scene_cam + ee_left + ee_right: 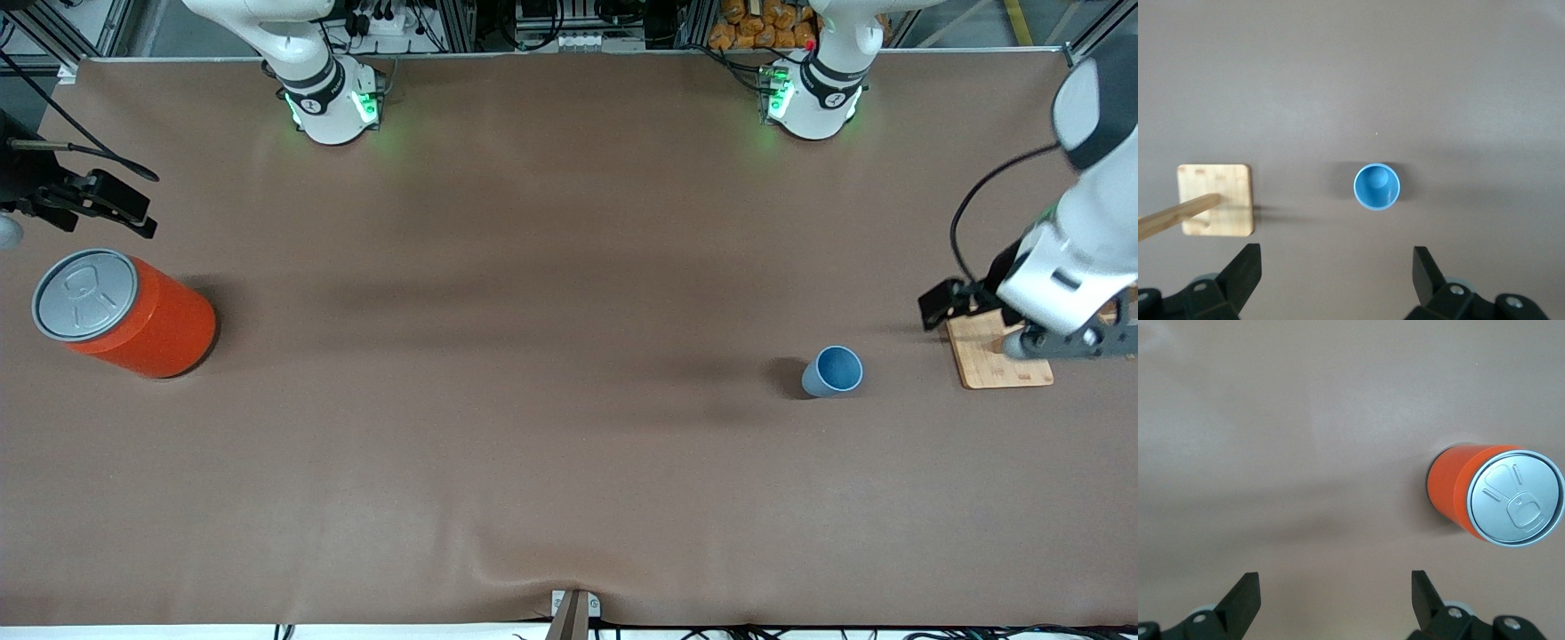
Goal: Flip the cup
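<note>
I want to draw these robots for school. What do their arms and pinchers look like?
Both arms are white with dark grey bands at the joints, and green lights glow on their round bases. A black cable loops beside the left arm. The left gripper and the right gripper each have two black wedge-shaped fingers with small silver bolts near the bottom.

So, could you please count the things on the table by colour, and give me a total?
Blue: 1, the small light-blue tapered cup, standing mouth up.
Orange: 1, the large orange can with a grey pull-tab lid, at the right arm's end of the table.
Light wood: 1, the square wooden stand with a peg, beside the cup.
Total: 3
</note>
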